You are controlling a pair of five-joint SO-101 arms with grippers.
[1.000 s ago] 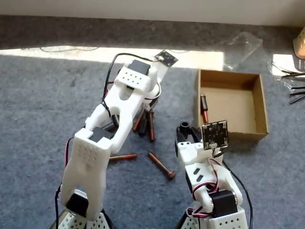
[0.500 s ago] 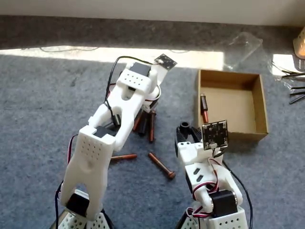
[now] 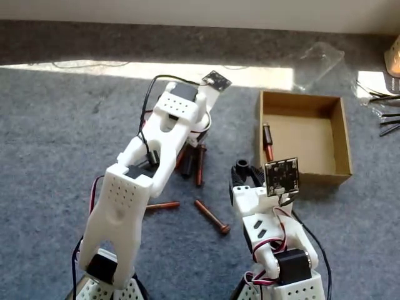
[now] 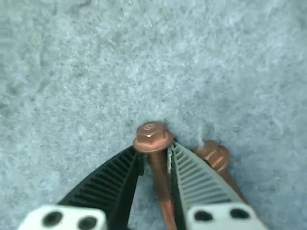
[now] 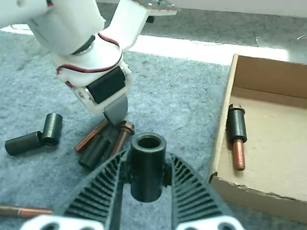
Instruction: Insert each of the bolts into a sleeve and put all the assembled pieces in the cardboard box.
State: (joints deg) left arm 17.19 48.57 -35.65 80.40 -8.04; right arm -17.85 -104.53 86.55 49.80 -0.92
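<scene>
Left gripper (image 4: 154, 151) closing on a bolt (image 4: 152, 136) (below its head), right gripper (image 5: 148, 161) holding a sleeve (image 5: 147, 178).

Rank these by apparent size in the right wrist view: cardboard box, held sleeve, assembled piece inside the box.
1. cardboard box
2. held sleeve, thicker, though its nearness to the camera inflates it
3. assembled piece in the box, similar in length but slimmer

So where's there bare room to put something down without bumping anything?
The cardboard box is mostly bare inside, right of the one bolted piece by its left wall. The carpet left of the left arm is open too. It's crowded between the arms: sleeves and bolts lie there.
</scene>
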